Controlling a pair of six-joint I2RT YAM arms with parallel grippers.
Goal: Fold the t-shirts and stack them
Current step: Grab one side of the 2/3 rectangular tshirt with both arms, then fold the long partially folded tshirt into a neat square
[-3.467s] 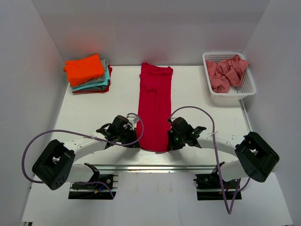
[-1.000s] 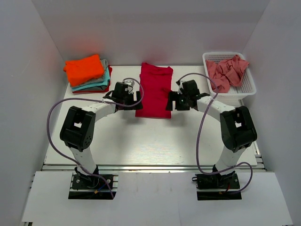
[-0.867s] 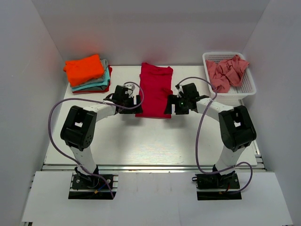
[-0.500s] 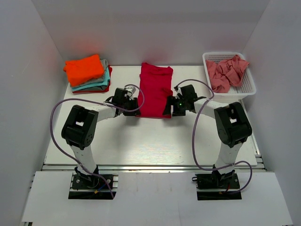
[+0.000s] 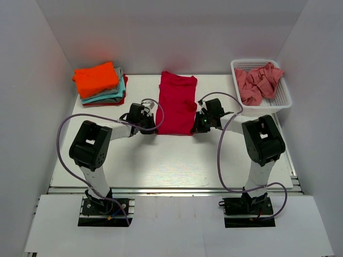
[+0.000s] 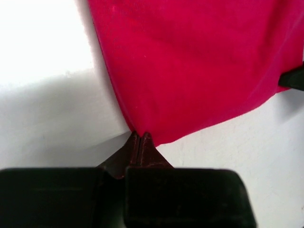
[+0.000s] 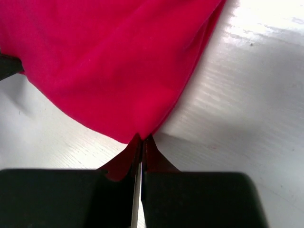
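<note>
The left gripper (image 6: 137, 137) and right gripper (image 7: 141, 140), jaws closed, each pinch a near corner of the crimson shirt (image 5: 176, 104) by the table (image 5: 161, 160) far edge.

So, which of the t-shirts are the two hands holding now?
The crimson red t-shirt spread in the middle: the left hand and right hand each pinch a near corner. The others lie in the far-left stack or crumpled in the basket.
</note>
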